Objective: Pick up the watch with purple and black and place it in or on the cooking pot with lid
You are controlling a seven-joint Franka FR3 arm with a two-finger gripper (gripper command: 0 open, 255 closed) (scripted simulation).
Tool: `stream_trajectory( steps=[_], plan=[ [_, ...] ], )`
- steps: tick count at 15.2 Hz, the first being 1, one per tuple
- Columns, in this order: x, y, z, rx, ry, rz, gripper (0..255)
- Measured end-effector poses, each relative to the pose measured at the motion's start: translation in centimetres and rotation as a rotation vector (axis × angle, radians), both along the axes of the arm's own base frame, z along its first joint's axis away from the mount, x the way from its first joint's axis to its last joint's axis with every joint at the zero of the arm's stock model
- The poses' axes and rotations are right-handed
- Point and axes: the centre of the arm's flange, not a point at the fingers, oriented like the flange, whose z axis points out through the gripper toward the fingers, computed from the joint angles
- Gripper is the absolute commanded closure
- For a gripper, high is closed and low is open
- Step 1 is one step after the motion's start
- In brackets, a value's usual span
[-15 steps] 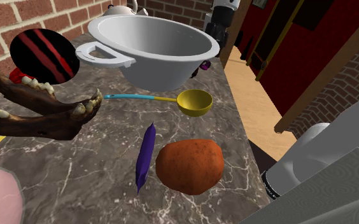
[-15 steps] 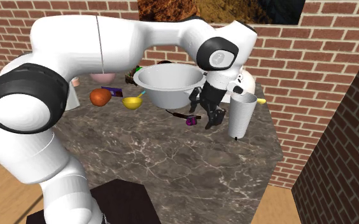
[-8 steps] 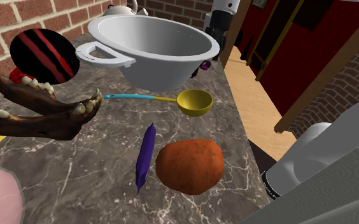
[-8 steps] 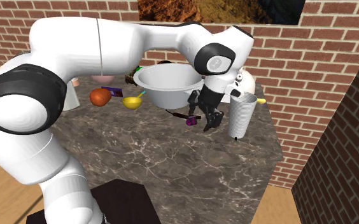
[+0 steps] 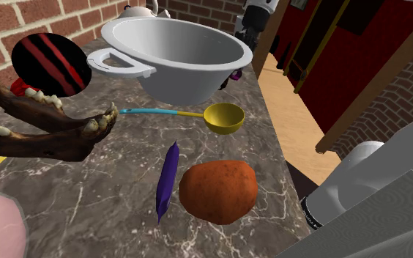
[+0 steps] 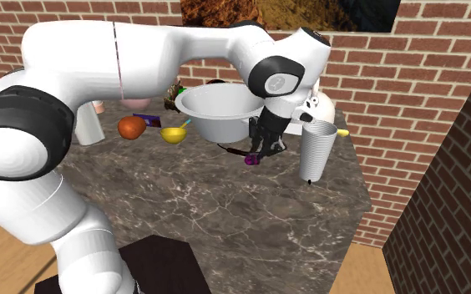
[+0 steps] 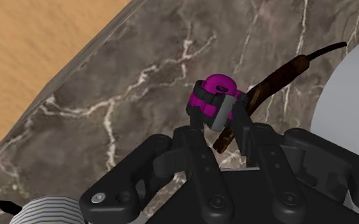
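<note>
Grasp stage. The black two-finger tool (image 7: 221, 137), fingers drawn in close, straddles the purple-and-black watch (image 7: 214, 102), which lies on the dark marbled bench (image 7: 127, 83) just beside the white lidless cooking pot (image 6: 217, 113). Lifting and placing appear undone.

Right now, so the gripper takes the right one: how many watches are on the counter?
1. The watch lies by the pot, between the drawn-in fingers of the gripper. Others may hide behind the pot.
</note>
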Motion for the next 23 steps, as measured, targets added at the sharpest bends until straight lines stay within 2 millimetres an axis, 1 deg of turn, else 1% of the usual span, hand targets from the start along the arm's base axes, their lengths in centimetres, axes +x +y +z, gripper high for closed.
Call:
stream_trajectory(
  steps=[3,9,10,11,12,13,14,15,17,20,21,22,23],
  plan=[
    [0.0,0.0,0.0,0.000,-0.014,0.000,255],
    [0.9,0.4,0.5,-0.015,0.067,-0.005,255],
    [0.8,0.4,0.6,-0.015,0.067,-0.005,0],
    [0.8,0.1,0.4,-0.021,0.070,-0.009,0],
    [-0.8,1.0,0.5,-0.056,0.041,-0.040,0],
    [-3.2,2.2,1.0,-0.138,-0.042,-0.154,0],
    [-5.2,2.9,1.6,-0.250,-0.125,-0.316,0],
    [-6.3,3.4,1.7,-0.314,-0.183,-0.403,0],
    [-7.1,3.8,1.5,-0.333,-0.233,-0.480,0],
    [-7.6,3.8,1.3,-0.341,-0.279,-0.500,0],
    [-7.4,3.9,0.0,-0.326,-0.270,-0.500,0],
    [-6.9,4.0,-0.3,-0.318,-0.264,-0.508,0],
    [-6.9,4.3,-0.9,-0.316,-0.262,-0.508,0]
  ],
)
